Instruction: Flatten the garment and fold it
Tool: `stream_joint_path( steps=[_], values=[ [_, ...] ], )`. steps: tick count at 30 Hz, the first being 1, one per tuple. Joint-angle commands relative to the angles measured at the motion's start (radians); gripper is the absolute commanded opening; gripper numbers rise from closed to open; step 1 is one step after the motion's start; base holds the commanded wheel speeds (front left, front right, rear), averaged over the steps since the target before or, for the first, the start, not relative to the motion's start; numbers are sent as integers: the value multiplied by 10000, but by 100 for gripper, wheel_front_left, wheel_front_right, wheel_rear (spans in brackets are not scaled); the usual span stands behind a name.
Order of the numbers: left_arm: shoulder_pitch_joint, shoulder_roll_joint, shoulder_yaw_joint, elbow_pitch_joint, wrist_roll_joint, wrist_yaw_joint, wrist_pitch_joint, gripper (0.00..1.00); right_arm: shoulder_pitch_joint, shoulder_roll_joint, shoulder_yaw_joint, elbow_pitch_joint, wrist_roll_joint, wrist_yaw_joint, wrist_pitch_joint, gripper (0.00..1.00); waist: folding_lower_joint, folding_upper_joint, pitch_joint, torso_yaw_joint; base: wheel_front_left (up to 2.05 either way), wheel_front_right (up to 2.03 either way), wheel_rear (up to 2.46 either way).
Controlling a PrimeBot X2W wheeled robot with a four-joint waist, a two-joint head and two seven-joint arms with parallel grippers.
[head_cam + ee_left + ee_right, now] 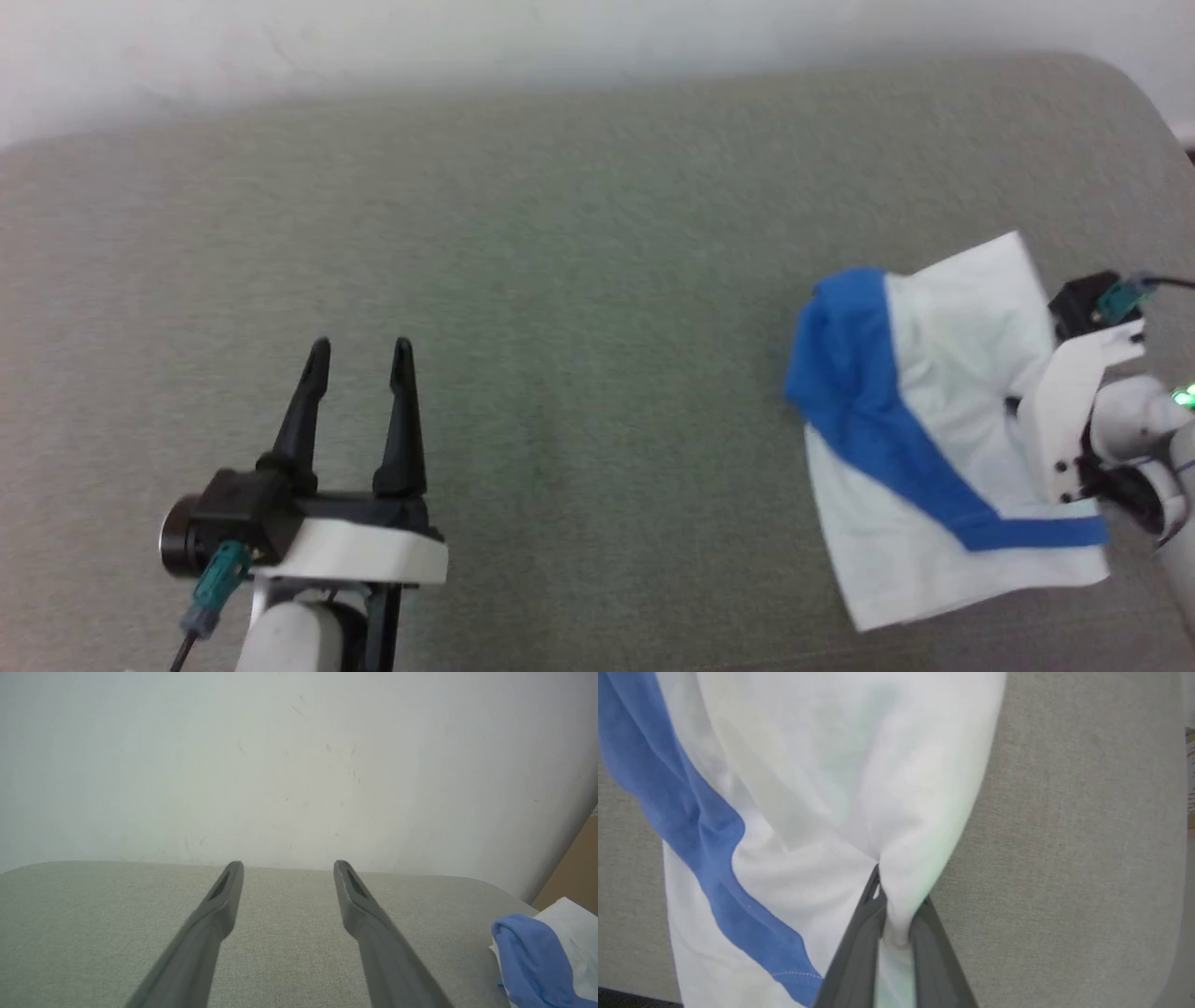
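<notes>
The right gripper (899, 905) pinches a fold of white cloth on the garment (934, 439), a bunched white-and-blue shirt at 4 o'clock on the grey cushioned surface (560, 280), while the left gripper (362, 347) hangs spread and empty at 8 o'clock. Flattening it well likely means drawing the pinched fold slowly outward while the left gripper takes the heap's 9 o'clock edge, so the layers part rather than drag. That surface, not any bin or basket, carries the shirt.

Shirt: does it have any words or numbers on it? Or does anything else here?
None to read. The shirt is plain white and blue. The left pincer, right pincer, grey surface and wall carry no letters either.
</notes>
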Motion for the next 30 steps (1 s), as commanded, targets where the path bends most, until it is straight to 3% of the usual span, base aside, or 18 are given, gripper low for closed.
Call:
stream_joint_path(
  steps=[1, 8, 19, 20, 21, 30],
  values=[
    [-371, -11, -59, -13, 178, -156, -46, 100, -357, -217, -78, 249, -176, -19, -90, 0, 0, 0, 1554, -1523, 0, 0, 0],
    [-1452, 197, -124, 71, 701, -520, -46, 100, -1427, -626, -919, 1624, -1134, -19, -1319, 0, 0, 0, 2958, -2263, 0, 0, 0],
    [-2697, 235, -460, 90, 1003, -788, -46, 100, -3027, -745, -3083, 3866, -3030, -19, -4521, 0, 0, 0, 4132, -1766, 0, 0, 0],
    [-2718, 225, -460, 94, 1004, -788, -46, 100, -3115, -687, -3298, 4047, -3264, -19, -4757, 44, 0, 0, 4154, -1712, 0, 0, 0],
    [-2724, 216, -442, 105, 994, -784, -46, 100, -3190, -620, -3496, 4198, -3498, -19, -5020, 100, 0, 0, 4153, -1665, 0, 0, 0],
    [-2423, 140, -180, 310, 817, -749, -46, 100, -3065, -363, -4724, 4720, -5421, -19, -7269, 100, 0, 0, 3505, -1389, 0, 0, 0]
  ],
)
